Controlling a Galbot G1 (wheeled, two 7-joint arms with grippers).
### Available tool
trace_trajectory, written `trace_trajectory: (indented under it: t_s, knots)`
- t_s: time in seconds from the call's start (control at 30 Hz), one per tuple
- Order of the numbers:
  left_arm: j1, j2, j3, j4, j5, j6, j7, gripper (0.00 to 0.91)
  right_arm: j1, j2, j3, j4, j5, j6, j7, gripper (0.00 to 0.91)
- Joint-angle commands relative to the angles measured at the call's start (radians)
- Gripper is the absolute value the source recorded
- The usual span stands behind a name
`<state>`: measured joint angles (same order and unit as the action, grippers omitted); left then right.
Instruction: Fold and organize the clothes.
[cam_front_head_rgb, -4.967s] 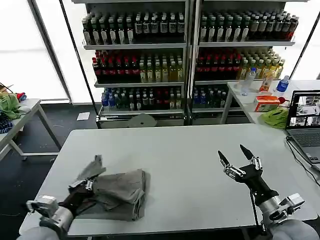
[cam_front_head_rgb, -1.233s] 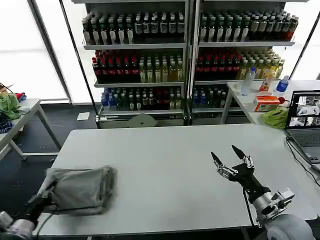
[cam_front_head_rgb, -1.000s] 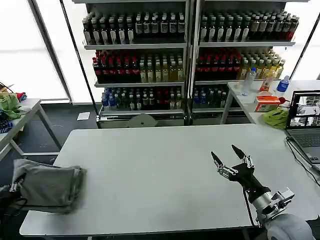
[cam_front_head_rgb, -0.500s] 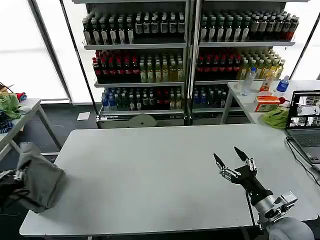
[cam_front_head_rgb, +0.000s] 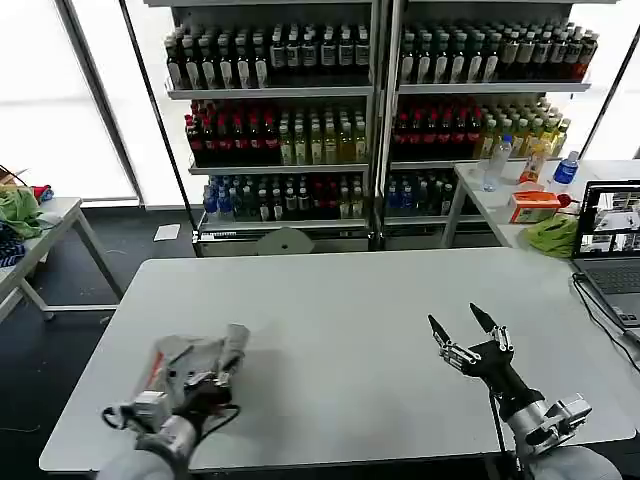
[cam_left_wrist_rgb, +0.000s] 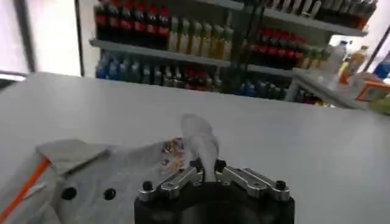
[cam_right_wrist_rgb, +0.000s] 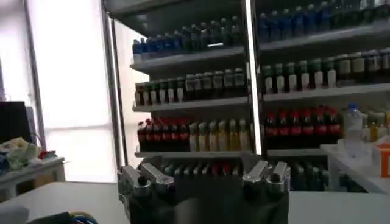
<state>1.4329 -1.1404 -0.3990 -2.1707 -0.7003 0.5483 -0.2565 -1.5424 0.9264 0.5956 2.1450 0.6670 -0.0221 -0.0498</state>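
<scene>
A pale grey rectangular table (cam_front_head_rgb: 330, 300) fills the lower half of the head view. Behind it, across the top of the frame, stand tall shelves of bottled drinks (cam_front_head_rgb: 375, 110).

In the lower left of the head view, a crumpled light grey cotton shirt with an orange trim stripe (cam_front_head_rgb: 190, 362) lies bunched on the table near its front left corner. The left gripper (cam_front_head_rgb: 207, 383) sits at the shirt's near edge, its arm coming up from the bottom of the frame.

In the left wrist view, the same shirt (cam_left_wrist_rgb: 116, 173) spreads over the lower left of the frame. Dark buttons, a small multicoloured print and a slanting orange stripe show on it. One fold of the grey fabric rises at centre frame and runs down between the left gripper's (cam_left_wrist_rgb: 207, 170) fingers (cam_left_wrist_rgb: 177, 181), which are drawn close together and pinch that fold. The rest of the shirt lies slack on the table beside the fingers.

In the lower right of the head view, the right gripper (cam_front_head_rgb: 463, 326) hangs above bare table, well apart from the shirt. Its two dark pointed fingers (cam_front_head_rgb: 437, 328) are spread wide and hold nothing.

At the right edge of the head view, an open laptop (cam_front_head_rgb: 610, 245) rests on the table.
</scene>
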Motion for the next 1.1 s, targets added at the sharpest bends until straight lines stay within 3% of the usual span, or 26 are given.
trace_trajectory:
  t_s: [0.03,0.07,0.23,0.33,0.43,0.57,0.73,0.93,1.1]
  knots:
    - [-0.324,-0.139,0.373,0.086,-0.268,0.023,-0.292,0.907,0.006,0.003,-0.058,-0.006,-0.011,-0.155,0.055,0.907]
    - [-0.332,-0.145,0.373,0.095,-0.268,0.02,-0.288,0.907,0.02,0.001,-0.069,-0.005,0.024,-0.2,0.067,0.907]
    - [-0.362,-0.186,0.373,0.105,-0.266,-0.023,-0.227,0.907,0.133,-0.028,-0.187,-0.034,0.154,-0.277,0.113,0.907]
    - [-0.338,-0.183,0.338,0.076,-0.267,-0.038,-0.151,0.907,0.223,-0.066,-0.264,-0.06,0.261,-0.328,0.102,0.907]
    - [-0.298,-0.168,0.284,0.045,-0.261,-0.044,-0.074,0.907,0.302,-0.079,-0.34,-0.094,0.308,-0.37,0.078,0.907]
    - [-0.252,-0.149,0.16,0.008,-0.255,-0.055,0.006,0.907,0.406,-0.051,-0.433,-0.169,0.335,-0.412,0.064,0.907]
    - [-0.178,-0.108,-0.083,-0.064,-0.246,-0.069,0.097,0.907,0.58,0.023,-0.607,-0.289,0.357,-0.419,0.085,0.907]
    - [-0.085,-0.098,-0.195,-0.078,-0.085,-0.124,0.173,0.907,0.664,0.106,-0.736,-0.384,0.374,-0.415,0.091,0.907]
    - [-0.047,-0.108,-0.211,-0.091,-0.07,-0.137,0.18,0.907,0.683,0.13,-0.786,-0.419,0.373,-0.392,0.059,0.907]
